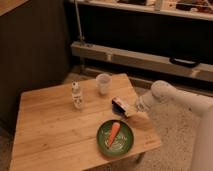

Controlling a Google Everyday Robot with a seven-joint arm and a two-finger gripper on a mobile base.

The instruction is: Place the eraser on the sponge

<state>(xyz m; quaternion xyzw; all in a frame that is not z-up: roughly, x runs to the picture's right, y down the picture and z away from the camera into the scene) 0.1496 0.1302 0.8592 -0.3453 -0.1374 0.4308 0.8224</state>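
On the wooden table (50,130), near its right edge, lies the dark-blue sponge (123,106). The eraser (117,101), a small white and red block, shows at the sponge's upper left end, on it or tight against it; which one I cannot tell. My gripper (132,110) is right beside the sponge's right end, low over the table, with the pale arm (165,95) reaching in from the right. Part of the sponge is hidden behind the gripper.
A green round plate (125,145) with a carrot (114,133) sits just in front of the sponge. A white cup (103,83) stands behind it, and a small white bottle (76,95) further left. A metal shelf rail (150,60) runs behind the table.
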